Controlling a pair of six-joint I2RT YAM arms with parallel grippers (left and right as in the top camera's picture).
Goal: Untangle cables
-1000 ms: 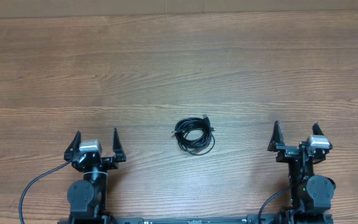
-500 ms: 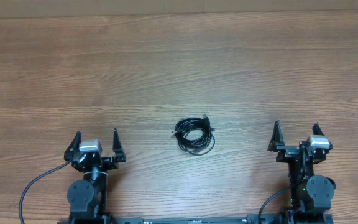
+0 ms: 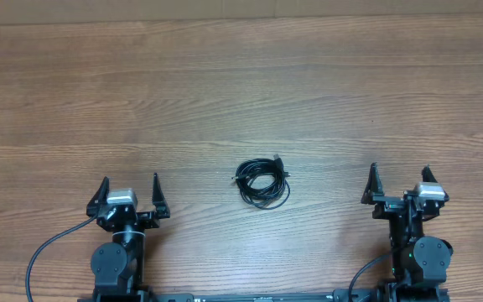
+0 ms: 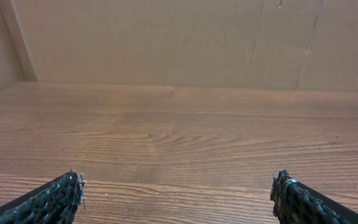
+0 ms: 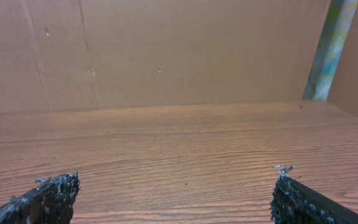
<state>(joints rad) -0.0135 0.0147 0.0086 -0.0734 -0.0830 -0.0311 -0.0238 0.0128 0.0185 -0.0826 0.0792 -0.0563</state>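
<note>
A wood-grain bench [image 3: 241, 84] spreads out under me, closed at its far side by a plain brown cardboard wall [image 4: 166, 37].

Nearest to me, at the bench's front edge, sit my two arms. My left gripper [image 3: 130, 180] points away from me with its jaws spread wide and nothing between them. My right gripper [image 3: 400, 169] is the same, wide open and empty. In both wrist views I see only the dark ribbed fingers [image 4: 55, 199] at the lower corners and bare wood between them. I judge this to be a parked, ready pose, with both arms pulled back and apart so the middle of the bench is free to reach from either side.

Further out, between the two grippers and a little ahead of them, lie the cables [image 3: 262, 183]. They are thin black cords wound into one small, loose coil lying flat on the wood, with a couple of short plug ends poking out at the top and left. They are well apart from both grippers and neither wrist camera catches them. How many cords are in the bundle is too small to tell.

There is no tray, box or bin in view, so the coil rests straight on the bench. Nothing is separated yet.

Beyond the coil there is only wood up to the wall, with a greenish strip [image 5: 330, 43] at its right end.
</note>
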